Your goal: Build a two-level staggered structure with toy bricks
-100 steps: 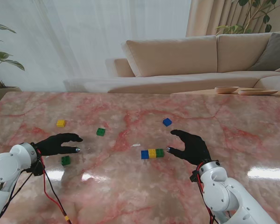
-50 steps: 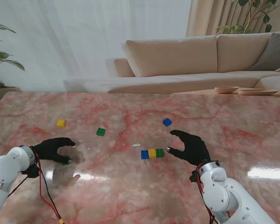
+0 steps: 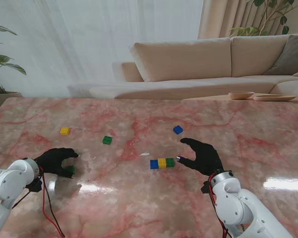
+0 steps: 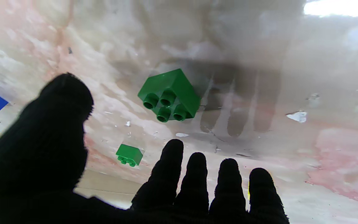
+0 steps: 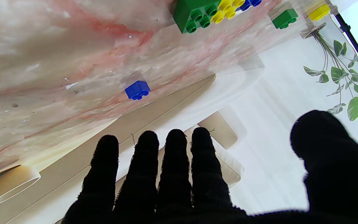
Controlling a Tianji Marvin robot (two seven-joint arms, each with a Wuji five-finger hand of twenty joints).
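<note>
A row of blue, yellow and green bricks (image 3: 162, 162) lies mid-table, studs up; the right wrist view shows it (image 5: 211, 11) too. My right hand (image 3: 201, 154) hovers just right of the row, open and holding nothing, fingers (image 5: 172, 168) spread. My left hand (image 3: 57, 161) hovers open over a loose green brick (image 3: 69, 169). In the left wrist view that brick (image 4: 169, 95) lies beyond my fingertips (image 4: 194, 177), untouched. Loose on the table are another green brick (image 3: 107, 140), a yellow brick (image 3: 64, 131) and a blue brick (image 3: 177, 129).
The pink marble table (image 3: 139, 203) runs wide in front of me. A beige sofa (image 3: 198, 64) stands behind its far edge, and a potted plant (image 3: 0, 69) at the far left. Red and black cables (image 3: 49, 208) hang from my left wrist.
My left hand has drawn back toward me and to the left, settling over the near green brick with fingers slightly wider open. The right hand and the brick row have not moved.
</note>
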